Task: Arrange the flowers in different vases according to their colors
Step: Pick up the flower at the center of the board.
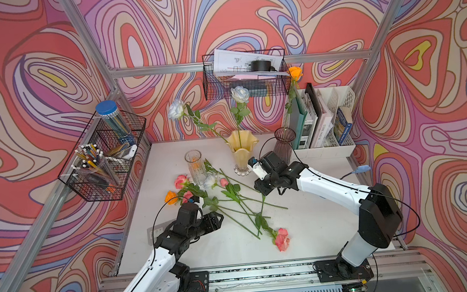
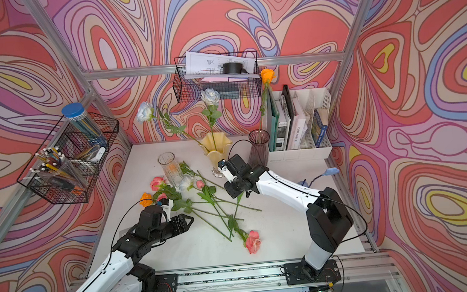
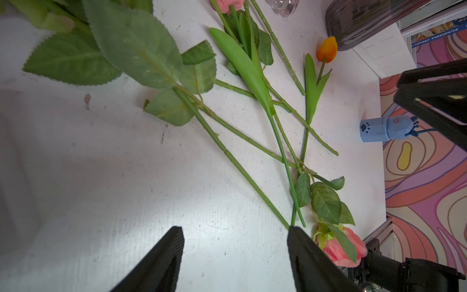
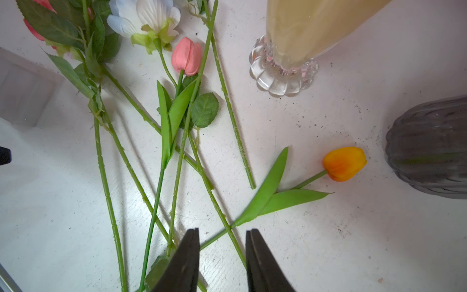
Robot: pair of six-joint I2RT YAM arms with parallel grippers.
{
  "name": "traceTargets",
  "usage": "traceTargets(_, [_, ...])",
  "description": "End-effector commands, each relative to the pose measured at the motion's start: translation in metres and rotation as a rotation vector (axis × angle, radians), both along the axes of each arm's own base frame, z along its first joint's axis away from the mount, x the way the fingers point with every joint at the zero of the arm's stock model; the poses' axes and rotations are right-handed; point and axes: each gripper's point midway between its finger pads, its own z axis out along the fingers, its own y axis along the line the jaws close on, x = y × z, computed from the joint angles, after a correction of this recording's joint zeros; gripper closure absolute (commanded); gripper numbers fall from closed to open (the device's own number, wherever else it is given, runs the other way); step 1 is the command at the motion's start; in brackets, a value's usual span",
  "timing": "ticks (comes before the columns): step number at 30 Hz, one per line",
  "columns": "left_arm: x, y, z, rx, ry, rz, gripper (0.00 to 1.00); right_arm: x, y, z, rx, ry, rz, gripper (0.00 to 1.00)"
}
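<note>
Sorting is roughly a third done, by my count.

**Placed**
- The creamy-yellow wavy-rimmed footed vase [image 1: 241, 151], at the back of the white table [image 1: 304, 232], holds two white-pale blue roses [image 1: 240, 94]. One stands upright, the other leans far out to the side.
- The smoky-purple ribbed glass vase [image 1: 284, 142] just beside it holds one tall orange rose [image 1: 295, 72].
- No colours are mixed so far.

**Empty, as far as I can see**
- No stem rises from the clear patterned glass cylinder vase [image 1: 194, 167].
- An orange tint shows through the glass; I cannot tell what it is.
- This one is presumably for the pinks.

**Loose on the table, stems crossed in a heap**
- Two pink-coral roses [image 1: 181, 180] and a loose orange rose [image 1: 171, 197] lie near the cylinder.
- A loose white-pale blue rose [image 1: 209, 180] lies just beside the cylinder's base.
- A pink tulip bud [image 4: 187, 57] lies next to it.
- A lone pink-coral rose [image 1: 282, 238] lies nearer the front.
- An orange tulip bud [image 4: 345, 163] lies near the purple vase, hidden under the right arm in both top views.

**Grippers**
- The right gripper [image 4: 222, 231] is low over the heap. Its jaws are part-way apart, straddling the orange tulip's stem where a rose stem crosses it. Nothing is pinched that I can see.
- The left gripper [image 3: 235, 230] has its jaws spread wide with nothing between them, over bare table by the stem ends.

**Left to do, as I judge it**
- Seven flowers remain: two orange, one white-blue, four pink.
- Crossed stems may drag a neighbour along.
</note>
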Motion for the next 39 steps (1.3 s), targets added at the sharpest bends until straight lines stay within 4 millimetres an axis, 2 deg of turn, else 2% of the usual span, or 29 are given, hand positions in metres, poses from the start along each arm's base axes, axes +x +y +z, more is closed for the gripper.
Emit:
traceTargets(1, [0.005, 0.007, 0.018, 0.031, -0.035, 0.021, 0.29, 0.000, 0.019, 0.008, 0.042, -0.019, 0.035, 0.67])
traceTargets(4, [0.009, -0.003, 0.030, 0.012, -0.048, -0.033, 0.29, 0.003, 0.016, 0.006, 0.036, -0.024, 0.001, 0.69])
traceTargets(6, [0.009, -0.018, 0.038, -0.029, -0.063, -0.113, 0.30, 0.008, 0.010, 0.005, 0.022, -0.039, -0.046, 0.69])
traceTargets(7, [0.013, -0.030, 0.059, -0.069, -0.102, -0.164, 0.31, 0.010, 0.006, 0.006, 0.013, -0.049, -0.071, 0.69])
traceTargets(9, [0.014, -0.043, 0.072, -0.056, -0.128, -0.243, 0.32, 0.013, -0.001, 0.006, -0.001, -0.047, -0.112, 0.70])
traceTargets(12, [0.013, -0.058, 0.073, 0.031, -0.108, -0.326, 0.33, 0.015, -0.010, 0.005, -0.009, -0.031, -0.164, 0.71])
traceTargets(14, [0.016, -0.059, 0.070, 0.141, -0.088, -0.346, 0.33, 0.011, -0.009, 0.009, 0.016, -0.024, -0.150, 0.71])
traceTargets(18, [0.010, -0.079, 0.081, 0.198, -0.110, -0.470, 0.34, 0.011, -0.020, 0.012, 0.007, -0.051, -0.176, 0.71])
traceTargets(20, [0.007, -0.084, 0.081, 0.327, -0.110, -0.544, 0.35, 0.013, -0.027, 0.011, -0.004, -0.046, -0.191, 0.72])
traceTargets(22, [0.007, -0.084, 0.080, 0.430, -0.108, -0.597, 0.38, 0.013, -0.029, 0.012, 0.002, -0.048, -0.191, 0.72])
traceTargets(26, [0.001, -0.083, 0.081, 0.509, -0.098, -0.695, 0.40, 0.011, -0.030, 0.011, 0.008, -0.042, -0.185, 0.72])
traceTargets(29, [0.005, -0.071, 0.079, 0.581, -0.046, -0.650, 0.37, 0.008, -0.027, 0.011, 0.016, -0.030, -0.167, 0.72])
traceTargets(32, [0.004, -0.074, 0.071, 0.518, -0.011, -0.581, 0.36, 0.004, -0.022, 0.016, 0.041, -0.026, -0.130, 0.72])
traceTargets(36, [0.003, -0.067, 0.051, 0.465, 0.036, -0.450, 0.34, -0.022, 0.004, 0.038, 0.188, -0.017, 0.026, 0.72])
traceTargets(39, [0.007, -0.048, 0.043, 0.426, 0.074, -0.350, 0.34, -0.043, 0.019, 0.039, 0.178, -0.007, 0.118, 0.72])
